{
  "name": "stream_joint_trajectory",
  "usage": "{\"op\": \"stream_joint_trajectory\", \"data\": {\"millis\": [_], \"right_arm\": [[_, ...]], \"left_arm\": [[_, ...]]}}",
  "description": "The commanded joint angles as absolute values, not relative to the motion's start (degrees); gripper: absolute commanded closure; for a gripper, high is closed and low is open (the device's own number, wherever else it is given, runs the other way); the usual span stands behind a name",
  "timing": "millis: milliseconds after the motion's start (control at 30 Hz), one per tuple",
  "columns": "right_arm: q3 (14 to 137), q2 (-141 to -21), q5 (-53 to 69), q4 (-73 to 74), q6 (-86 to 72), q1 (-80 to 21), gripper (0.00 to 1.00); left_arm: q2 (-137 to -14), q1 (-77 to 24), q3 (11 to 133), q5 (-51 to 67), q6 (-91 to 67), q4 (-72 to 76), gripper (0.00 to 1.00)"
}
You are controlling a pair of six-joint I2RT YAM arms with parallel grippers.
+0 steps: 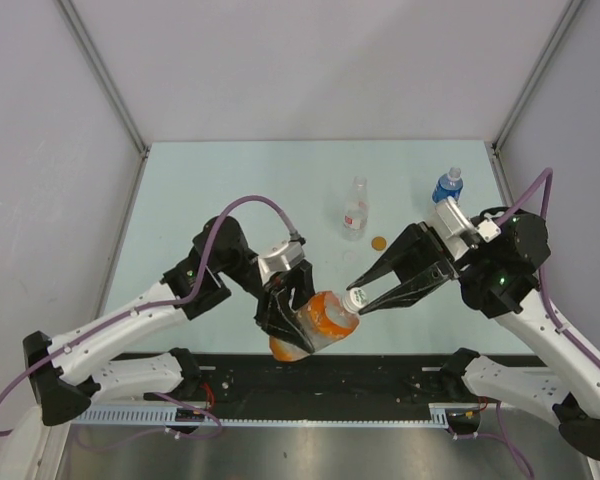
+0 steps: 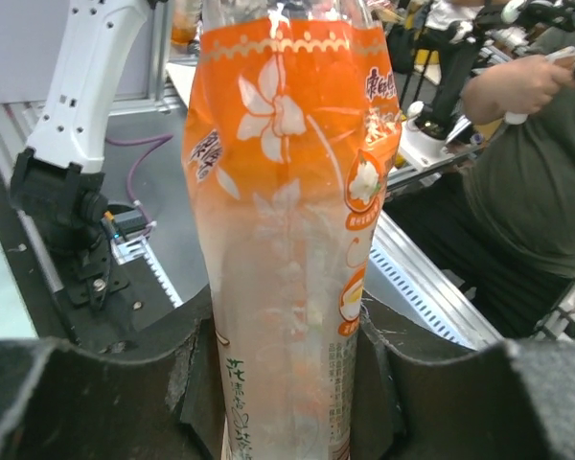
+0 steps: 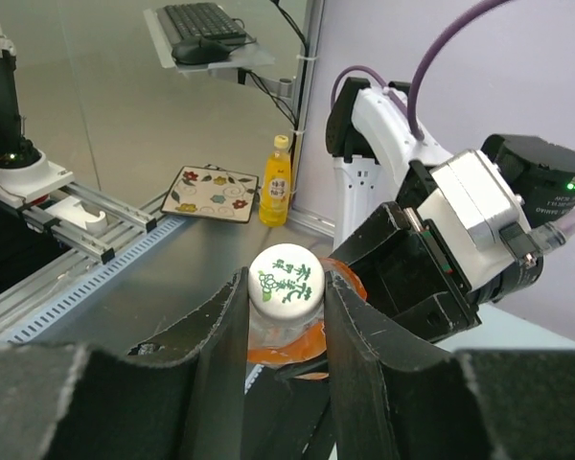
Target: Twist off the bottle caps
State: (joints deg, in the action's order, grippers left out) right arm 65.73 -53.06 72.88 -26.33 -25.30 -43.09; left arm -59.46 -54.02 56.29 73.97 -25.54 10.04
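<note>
a: where's the bottle?

b: at the near middle, held tilted above the worktop [image 1: 230,180] edge. the left claw [image 1: 288,318] is clamped round the body of the orange bottle [image 1: 325,318]. it's thin, soft plastic and looks light, so a hard squeeze would likely dent it.

a: and the cap?

b: the white cap [image 3: 286,278] is pinched at its sides by the right claw [image 1: 358,297]. it's small, stiff and probably slick, so hold the rim squarely.
</note>
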Motion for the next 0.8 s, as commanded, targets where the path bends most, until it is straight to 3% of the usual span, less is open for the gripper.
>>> {"op": "stream_joint_trajectory", "data": {"millis": [0, 100, 267, 767], "right_arm": [[65.1, -53.4, 74.8, -18.4, -26.4, -42.0, 0.71], [65.2, -52.0, 67.9, -13.2, -23.5, -39.7, 0.38], [65.7, -50.1, 51.0, -5.3, -20.8, -38.1, 0.05], [67.5, -47.3, 21.0, -1.4, -27.8, -38.1, 0.02]], "left_arm": [[-57.7, -53.2, 62.6, 63.7, -13.0, 1.7, 1.0], [-57.0, -53.1, 64.3, 58.0, -7.1, -8.9, 1.0], [-55.0, -53.2, 63.1, 40.5, -2.9, -13.0, 1.0], [-48.7, -55.7, 56.3, -2.2, 1.8, -8.4, 1.0]]}}
